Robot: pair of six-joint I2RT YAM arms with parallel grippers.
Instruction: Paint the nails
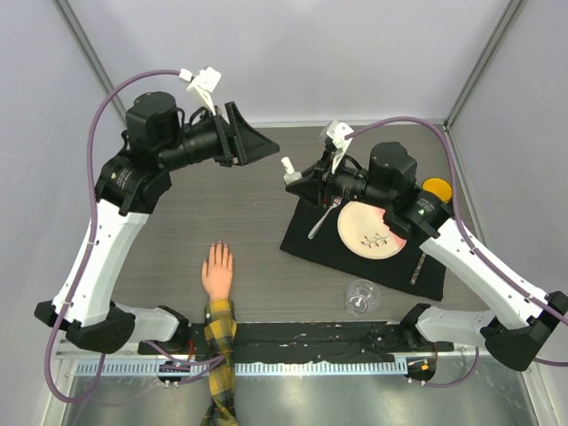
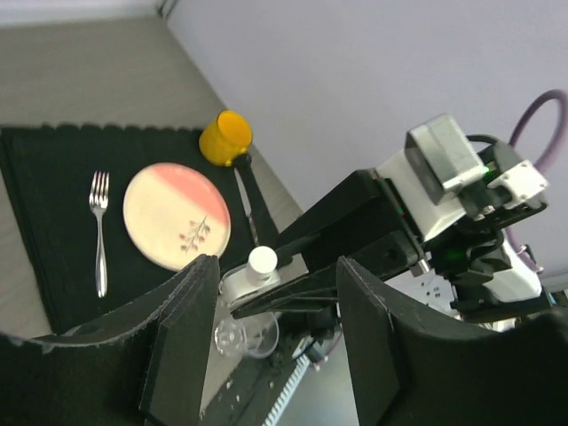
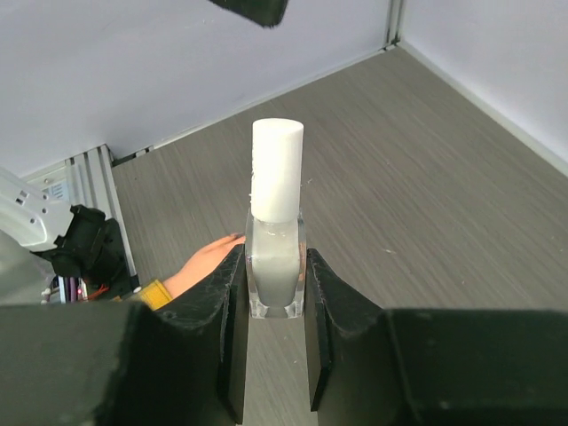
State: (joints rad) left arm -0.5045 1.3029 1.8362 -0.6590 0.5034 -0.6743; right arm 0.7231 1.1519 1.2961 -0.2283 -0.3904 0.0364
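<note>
While the right gripper [image 3: 273, 271] is clamped on the glass body of a small nail-polish bottle [image 3: 276, 266], the left gripper [image 2: 277, 306] faces it with its jaws spread and nothing between them. The bottle's long axis runs across the right fingers, so its white cap [image 3: 277, 169] sticks out beside their tips and aims across the gap at the left gripper. From the left wrist view the cap [image 2: 262, 259] sits straight ahead and roughly centred between the two black fingers [image 2: 186, 342], near but not yet inside them. Whether the cap has been loosened I cannot tell.

My reading is that the coming step is uncapping: the left gripper needs to travel forward along that shared axis, close on the cap and twist. It is still a gap away from the cap, and any sideways offset would push the bottle askew in the right grip.

The nails [image 1: 217, 249] are tiny and barely visible at the tips of the fake hand [image 1: 217, 272], which lies flat on the table [image 1: 266, 213], below both grippers and well apart from them, on the left gripper's side, its fingers pointing away from the arm bases
</note>
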